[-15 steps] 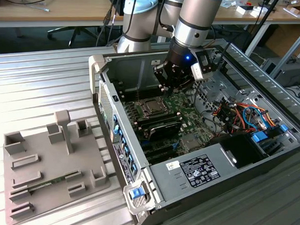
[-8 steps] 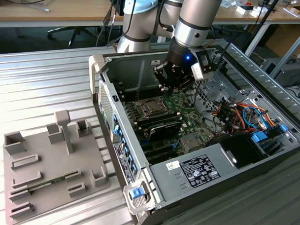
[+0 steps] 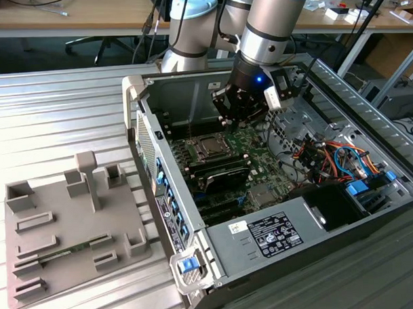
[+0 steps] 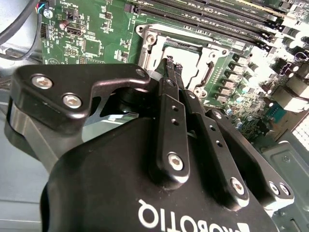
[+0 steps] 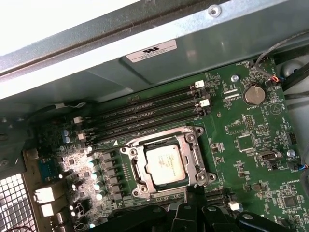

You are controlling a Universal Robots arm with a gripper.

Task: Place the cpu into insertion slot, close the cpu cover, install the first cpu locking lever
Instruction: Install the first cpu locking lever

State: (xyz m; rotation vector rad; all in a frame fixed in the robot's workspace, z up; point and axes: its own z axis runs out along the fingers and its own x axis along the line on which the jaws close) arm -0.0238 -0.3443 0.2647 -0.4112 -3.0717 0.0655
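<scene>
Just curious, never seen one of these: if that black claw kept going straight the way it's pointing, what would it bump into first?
Probably the silvery square cpu under its metal cpu cover; the gripper points there, though depth is unclear.

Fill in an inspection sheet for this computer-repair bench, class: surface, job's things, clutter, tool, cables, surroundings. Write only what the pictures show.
Surface: ribbed metal table, carrying an open computer case and a grey parts tray.
Job's things: the chip lies in its socket on the green board; the cover frame lies flat around it.
Clutter: nothing seen loose on the board; the tray's moulded holders look mostly unfilled.
Tool: the tool hangs over the board beside the socket, fingers together, holding nothing.
Cables: orange and blue cables bundled inside the case at the exterior view's right.
Surroundings: wooden desks behind the table; a second robot base.
</scene>
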